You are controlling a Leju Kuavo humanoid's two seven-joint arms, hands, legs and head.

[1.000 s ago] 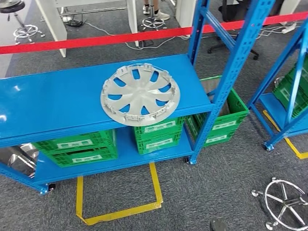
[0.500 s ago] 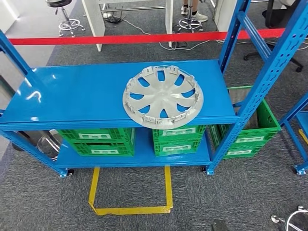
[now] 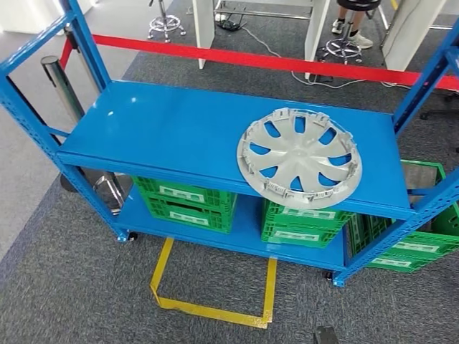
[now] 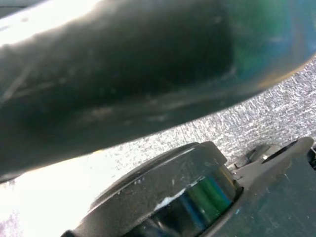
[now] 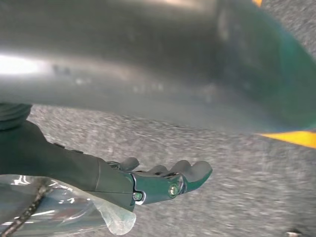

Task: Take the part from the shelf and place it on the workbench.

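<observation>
your part, the silver wheel cover (image 3: 299, 158), lies flat on the blue shelf (image 3: 162, 136), its near rim overhanging the front edge, so a clumsy nudge could tip it off. uprights flank it; approach from the front. right hand (image 5: 164, 180) hangs with fingers extended, holding nothing; left's i cannot tell.

Wide bare shelf (image 3: 162, 136) left of the hubcap (image 3: 299, 156); blue uprights (image 3: 32, 122) stand at both ends
</observation>
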